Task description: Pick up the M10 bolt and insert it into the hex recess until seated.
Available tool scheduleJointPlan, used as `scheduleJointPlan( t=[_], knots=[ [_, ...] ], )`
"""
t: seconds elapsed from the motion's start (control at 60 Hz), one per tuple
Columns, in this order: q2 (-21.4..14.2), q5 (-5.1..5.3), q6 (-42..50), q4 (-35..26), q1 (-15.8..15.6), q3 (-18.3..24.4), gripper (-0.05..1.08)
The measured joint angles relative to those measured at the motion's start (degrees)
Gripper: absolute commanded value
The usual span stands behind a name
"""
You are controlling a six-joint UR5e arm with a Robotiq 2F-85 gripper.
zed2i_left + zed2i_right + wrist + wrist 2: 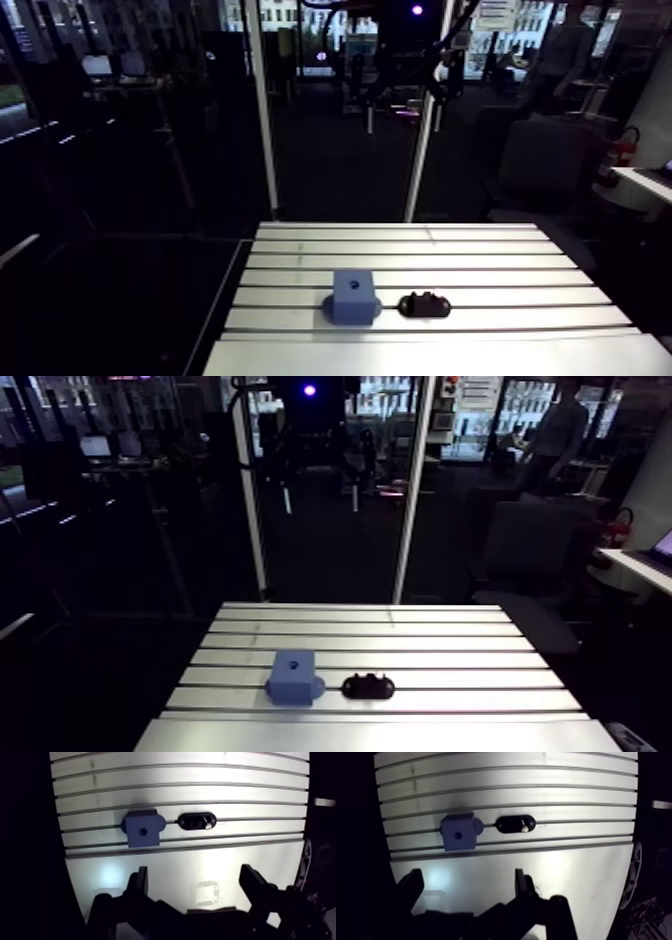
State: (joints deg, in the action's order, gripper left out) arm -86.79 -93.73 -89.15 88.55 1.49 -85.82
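Note:
A blue block with a small dark hole in its top sits on the slotted aluminium table. Just beside it lies a black oval holder with a small silvery bolt resting in it. In the arm view the block and the holder stand side by side near the table's front. My gripper hangs well above the table, short of both parts, open with nothing between its dark fingers.
A faint square mark lies on the smooth front strip of the table under the gripper. The table's left edge drops to dark floor. A person stands far back in the room at the right.

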Motion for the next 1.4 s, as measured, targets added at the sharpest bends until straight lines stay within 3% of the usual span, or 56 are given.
scheduleJointPlan(
  t=[0.333,0.833,1.1,1.4],
  knots=[
    [5.7,0.83,-0.4,0.3,-3.5,4.7,0.01],
    [6.4,0.9,-0.7,0.7,-4.0,4.8,0.01],
    [3.8,-0.37,-5.4,5.9,-3.1,-1.6,0.01],
    [-1.0,-1.26,-16.7,16.5,1.3,-12.2,0.01]
  ],
)
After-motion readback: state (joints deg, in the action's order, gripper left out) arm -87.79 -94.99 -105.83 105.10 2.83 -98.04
